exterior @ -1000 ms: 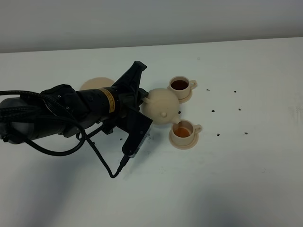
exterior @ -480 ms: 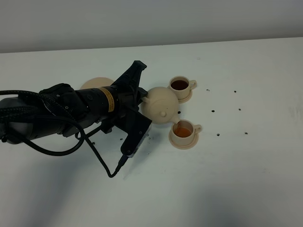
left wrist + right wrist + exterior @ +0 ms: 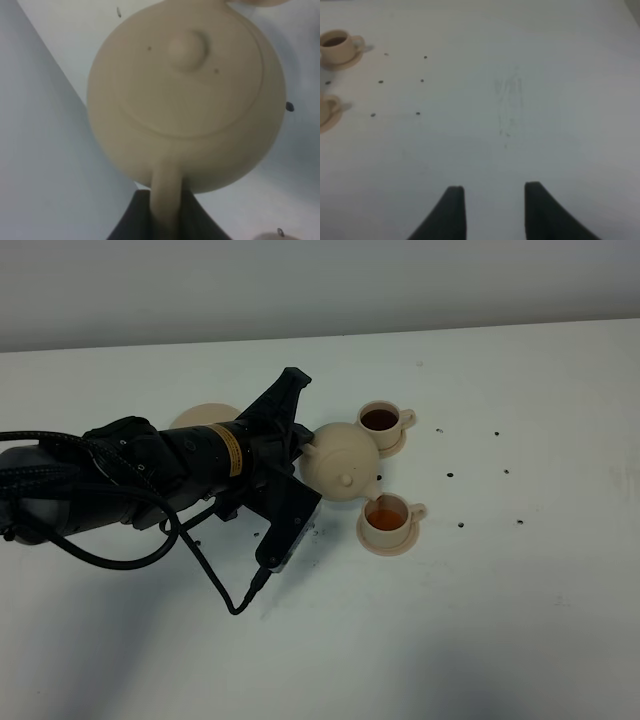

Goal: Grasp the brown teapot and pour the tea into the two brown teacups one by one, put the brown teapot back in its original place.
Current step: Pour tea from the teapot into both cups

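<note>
White matte tabletop (image 3: 500, 620), flecked with dark specks (image 3: 450, 476). My left claw (image 3: 166, 216) is clamped on the straight handle of the one round-bellied, matte tan teapot (image 3: 340, 460), which is tipped in the air. Its handle-to-spout line slants down to the nearer cup (image 3: 388, 517). There are two small saucered cups; this one and the farther cup (image 3: 381, 421) both hold brown tea. One wider flat saucer (image 3: 195, 417) lies behind my arm. My right claw (image 3: 494, 200) hangs with its jaws apart.
</note>
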Controlling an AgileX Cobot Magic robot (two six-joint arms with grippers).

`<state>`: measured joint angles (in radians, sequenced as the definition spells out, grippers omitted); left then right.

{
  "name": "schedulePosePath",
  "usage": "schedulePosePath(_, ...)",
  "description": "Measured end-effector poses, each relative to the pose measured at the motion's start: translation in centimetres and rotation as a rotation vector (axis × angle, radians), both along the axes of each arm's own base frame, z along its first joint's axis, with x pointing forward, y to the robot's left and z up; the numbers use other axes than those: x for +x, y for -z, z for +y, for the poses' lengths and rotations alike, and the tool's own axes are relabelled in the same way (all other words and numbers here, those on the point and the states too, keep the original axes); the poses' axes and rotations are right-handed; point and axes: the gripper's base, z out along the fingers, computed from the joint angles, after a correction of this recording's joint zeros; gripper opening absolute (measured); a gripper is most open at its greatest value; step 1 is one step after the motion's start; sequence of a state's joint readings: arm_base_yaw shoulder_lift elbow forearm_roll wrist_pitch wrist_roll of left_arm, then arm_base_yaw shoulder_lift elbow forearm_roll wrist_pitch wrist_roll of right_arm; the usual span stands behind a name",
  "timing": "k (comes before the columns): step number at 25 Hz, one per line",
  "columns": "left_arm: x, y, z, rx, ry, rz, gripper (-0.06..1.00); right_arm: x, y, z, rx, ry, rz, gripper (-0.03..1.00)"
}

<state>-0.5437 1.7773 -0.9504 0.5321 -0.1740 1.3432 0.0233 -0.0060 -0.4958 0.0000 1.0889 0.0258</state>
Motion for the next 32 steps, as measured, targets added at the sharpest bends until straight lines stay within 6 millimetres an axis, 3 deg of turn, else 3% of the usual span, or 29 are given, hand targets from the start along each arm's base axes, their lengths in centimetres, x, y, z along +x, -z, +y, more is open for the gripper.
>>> schedulePosePath(32,-0.12,-0.06,-0.28,0.057,0.073,-0.048,0.08,0.00,0.00,0.00,-0.001,0.000,0.000,0.31)
